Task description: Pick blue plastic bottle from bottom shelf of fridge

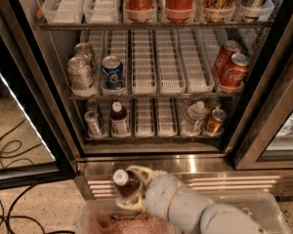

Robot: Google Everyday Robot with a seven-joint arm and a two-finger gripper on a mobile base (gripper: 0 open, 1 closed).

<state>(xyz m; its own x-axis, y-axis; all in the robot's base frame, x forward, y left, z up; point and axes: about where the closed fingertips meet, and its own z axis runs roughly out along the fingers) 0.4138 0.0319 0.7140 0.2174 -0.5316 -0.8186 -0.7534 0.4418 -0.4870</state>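
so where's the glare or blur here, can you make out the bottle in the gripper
Camera view: glare streaks the steel base grille, a bright strip runs down the door edge at left, the bottom shelf is dim. The gripper, low centre before the grille, is shut on the blue plastic bottle; white cap bright, body dark.

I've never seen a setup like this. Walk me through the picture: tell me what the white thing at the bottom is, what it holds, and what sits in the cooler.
This is a single camera view facing a display fridge. The white tube at the bottom is a robot's arm. At its end, the gripper has two fingers closed around the blue plastic bottle, a small brown drink with a white cap. The bottle is held outside the fridge, in front of the steel grille. On the bottom shelf stand a twin bottle, a clear water bottle and some cans. The higher racks hold more cans.
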